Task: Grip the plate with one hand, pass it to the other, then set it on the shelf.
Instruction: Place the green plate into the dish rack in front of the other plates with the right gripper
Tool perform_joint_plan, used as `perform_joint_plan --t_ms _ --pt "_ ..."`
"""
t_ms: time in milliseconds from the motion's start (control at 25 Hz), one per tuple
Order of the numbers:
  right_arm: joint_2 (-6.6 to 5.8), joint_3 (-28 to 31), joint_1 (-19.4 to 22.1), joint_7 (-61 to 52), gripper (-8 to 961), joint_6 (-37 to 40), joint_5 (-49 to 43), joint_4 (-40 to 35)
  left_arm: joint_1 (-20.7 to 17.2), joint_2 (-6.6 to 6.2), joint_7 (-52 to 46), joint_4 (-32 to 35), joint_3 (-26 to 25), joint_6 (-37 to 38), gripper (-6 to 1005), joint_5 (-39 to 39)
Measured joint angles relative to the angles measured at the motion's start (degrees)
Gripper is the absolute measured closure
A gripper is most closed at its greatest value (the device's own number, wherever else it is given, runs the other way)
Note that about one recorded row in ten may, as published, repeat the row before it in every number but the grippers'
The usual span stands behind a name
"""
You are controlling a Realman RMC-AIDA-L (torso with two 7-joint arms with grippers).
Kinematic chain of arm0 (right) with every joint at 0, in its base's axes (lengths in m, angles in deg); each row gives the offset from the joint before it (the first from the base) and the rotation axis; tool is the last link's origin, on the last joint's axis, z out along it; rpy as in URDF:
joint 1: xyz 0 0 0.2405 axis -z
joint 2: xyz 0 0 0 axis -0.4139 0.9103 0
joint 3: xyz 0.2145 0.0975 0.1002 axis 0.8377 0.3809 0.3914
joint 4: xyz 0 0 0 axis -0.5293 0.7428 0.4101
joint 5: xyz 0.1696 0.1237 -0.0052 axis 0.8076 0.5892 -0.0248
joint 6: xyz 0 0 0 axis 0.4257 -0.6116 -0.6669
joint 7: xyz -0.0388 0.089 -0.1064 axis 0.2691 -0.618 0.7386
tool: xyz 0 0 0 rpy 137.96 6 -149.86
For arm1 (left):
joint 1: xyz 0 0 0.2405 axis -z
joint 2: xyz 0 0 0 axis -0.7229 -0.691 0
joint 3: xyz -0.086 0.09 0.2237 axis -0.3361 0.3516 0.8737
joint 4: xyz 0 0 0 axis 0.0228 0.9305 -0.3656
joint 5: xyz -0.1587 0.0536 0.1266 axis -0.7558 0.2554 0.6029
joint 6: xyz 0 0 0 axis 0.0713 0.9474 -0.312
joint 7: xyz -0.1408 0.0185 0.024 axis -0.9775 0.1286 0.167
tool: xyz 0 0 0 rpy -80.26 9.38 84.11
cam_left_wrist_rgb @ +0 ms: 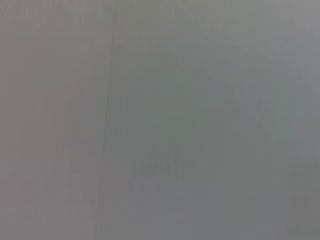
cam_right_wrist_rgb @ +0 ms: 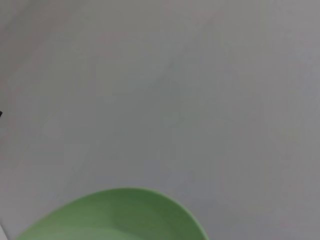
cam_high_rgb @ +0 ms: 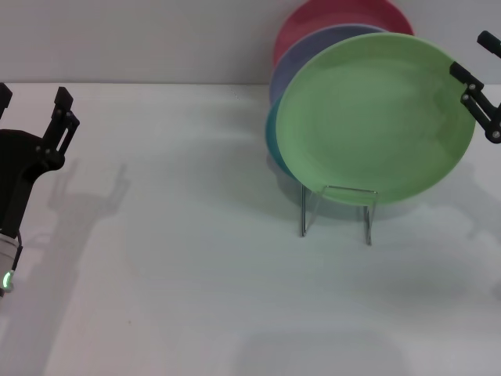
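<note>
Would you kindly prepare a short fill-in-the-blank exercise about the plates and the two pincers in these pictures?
1. The plate at the front of the stack on the wire dish rack is light ____.
2. The pincer right beside the green plate's rim is the ____ pincer.
3. The left pincer hovers over the white ____, far from the plates.
4. The rearmost plate in the stack is ____.

Missing words: green; right; table; red
</note>
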Motion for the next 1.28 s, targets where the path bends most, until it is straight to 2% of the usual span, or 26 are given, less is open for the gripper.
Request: perform_joint_plan --t_ms 720,1280 --pt "0.09 -1.1 -0.3 0.0 576 -0.5 -2.0 -2.0 0.3 0.0 0.0 0.1 0.4 0.2 186 0.0" --pt "0.29 -2.2 0.6 0.0 574 -5.0 -1.5 -2.2 0.3 0.0 0.0 0.1 0.6 0.7 186 0.0"
